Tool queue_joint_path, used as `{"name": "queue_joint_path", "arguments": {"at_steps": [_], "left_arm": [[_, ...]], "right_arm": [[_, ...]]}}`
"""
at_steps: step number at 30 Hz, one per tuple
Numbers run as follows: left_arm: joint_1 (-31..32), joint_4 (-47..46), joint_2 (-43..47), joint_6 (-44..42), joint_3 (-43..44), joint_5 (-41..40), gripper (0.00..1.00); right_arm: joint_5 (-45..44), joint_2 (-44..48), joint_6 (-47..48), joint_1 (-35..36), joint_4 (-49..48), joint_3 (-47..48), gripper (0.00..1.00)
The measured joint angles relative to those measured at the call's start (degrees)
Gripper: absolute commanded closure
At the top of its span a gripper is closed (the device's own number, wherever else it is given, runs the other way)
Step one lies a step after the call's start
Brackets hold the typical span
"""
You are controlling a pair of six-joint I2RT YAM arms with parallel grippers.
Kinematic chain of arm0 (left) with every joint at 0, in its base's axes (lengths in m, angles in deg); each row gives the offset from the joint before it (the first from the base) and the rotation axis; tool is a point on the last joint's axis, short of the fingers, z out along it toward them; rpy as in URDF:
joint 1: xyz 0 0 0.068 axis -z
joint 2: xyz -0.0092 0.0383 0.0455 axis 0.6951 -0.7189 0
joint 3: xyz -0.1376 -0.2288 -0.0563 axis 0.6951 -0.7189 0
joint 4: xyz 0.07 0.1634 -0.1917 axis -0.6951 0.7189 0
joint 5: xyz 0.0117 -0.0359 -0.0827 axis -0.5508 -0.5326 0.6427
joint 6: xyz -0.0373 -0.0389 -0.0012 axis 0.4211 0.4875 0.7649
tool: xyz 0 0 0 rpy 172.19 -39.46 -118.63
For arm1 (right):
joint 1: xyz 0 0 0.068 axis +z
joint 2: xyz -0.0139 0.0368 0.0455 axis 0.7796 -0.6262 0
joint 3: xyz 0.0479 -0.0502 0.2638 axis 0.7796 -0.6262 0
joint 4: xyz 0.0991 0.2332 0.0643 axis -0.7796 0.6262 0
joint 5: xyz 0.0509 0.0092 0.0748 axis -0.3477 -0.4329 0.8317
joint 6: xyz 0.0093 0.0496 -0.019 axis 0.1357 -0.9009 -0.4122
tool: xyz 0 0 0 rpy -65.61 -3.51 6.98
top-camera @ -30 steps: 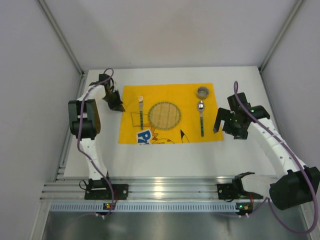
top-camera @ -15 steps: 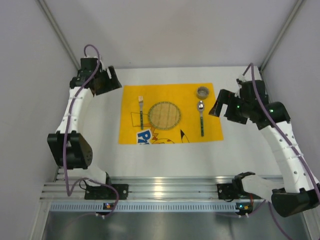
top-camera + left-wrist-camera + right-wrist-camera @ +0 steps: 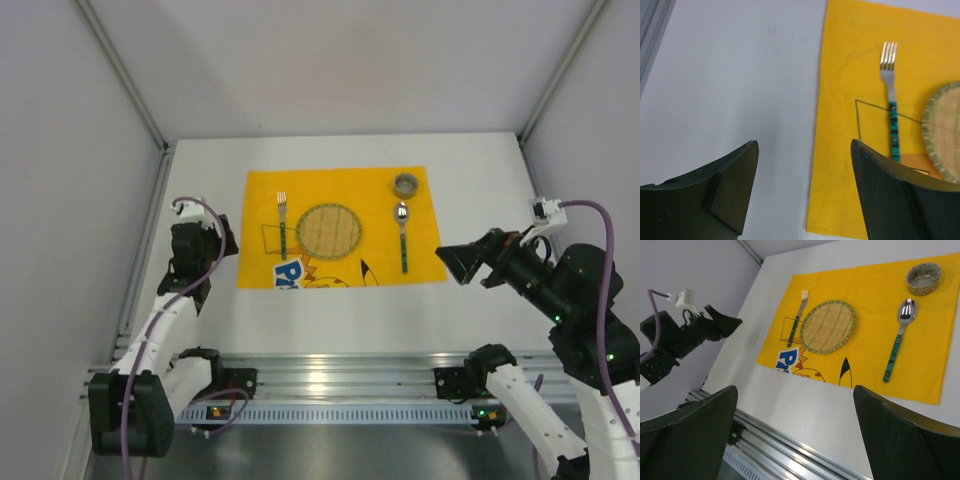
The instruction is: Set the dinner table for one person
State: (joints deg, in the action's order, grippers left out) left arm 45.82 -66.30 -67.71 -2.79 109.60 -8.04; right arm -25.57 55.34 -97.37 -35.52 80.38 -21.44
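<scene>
On the white dinner table (image 3: 330,315) lies a yellow placemat (image 3: 340,180). It carries a fork (image 3: 283,225), a round woven plate (image 3: 328,230), a spoon (image 3: 402,235) and a small bowl (image 3: 406,184). My left gripper (image 3: 218,240) hovers open and empty just left of the placemat's left edge. From its wrist, the left gripper (image 3: 804,142) straddles that edge, with the fork (image 3: 888,65) ahead. My right gripper (image 3: 450,262) hangs open and empty off the placemat's near right corner. Between the right gripper's (image 3: 795,388) fingers show bare table and the rail.
An aluminium rail (image 3: 330,380) with both arm bases runs along the near edge. Grey walls close in the left, right and back sides. The right wrist view shows the left arm (image 3: 685,337) left of the placemat (image 3: 875,295).
Both arms have risen higher above the table. The left gripper went from shut to open. The tableware has not moved.
</scene>
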Motion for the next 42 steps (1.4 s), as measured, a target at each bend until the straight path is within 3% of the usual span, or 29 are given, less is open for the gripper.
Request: {"name": "queue_joint_path", "arguments": {"at_steps": [5,10,21,25,27,37,42], "left_arm": [[0.0,-12.1,-2.8,-1.0,-11.4,-4.2,0.17],[-0.1,-31.2,-12.0,-2.1,-18.1,-6.0,0.15],[-0.1,-56.5,-33.6,-5.6,-18.9,-5.0,0.12],[-0.1,-58.8,-35.3,-6.3,-18.4,-4.7,0.12],[-0.1,-59.5,-35.2,-6.5,-18.0,-4.6,0.01],[-0.1,-59.6,-35.2,-6.6,-17.4,-4.1,0.01],[-0.1,-59.6,-35.2,-6.6,-17.4,-4.1,0.01]], "right_arm": [[-0.3,8.9,1.8,0.0,-2.1,-6.0,0.00],[-1.2,17.0,5.1,0.0,-3.8,-7.7,0.00],[-1.4,16.4,8.1,0.0,-3.5,-8.7,0.00],[-1.7,11.5,8.6,0.0,-3.5,-8.6,0.00],[-1.6,8.5,8.7,0.0,-3.1,-8.4,0.00],[-7.7,-7.1,14.0,0.7,3.4,-9.5,0.00],[-13.3,-11.4,13.4,11.1,4.0,-9.3,0.00]]}}
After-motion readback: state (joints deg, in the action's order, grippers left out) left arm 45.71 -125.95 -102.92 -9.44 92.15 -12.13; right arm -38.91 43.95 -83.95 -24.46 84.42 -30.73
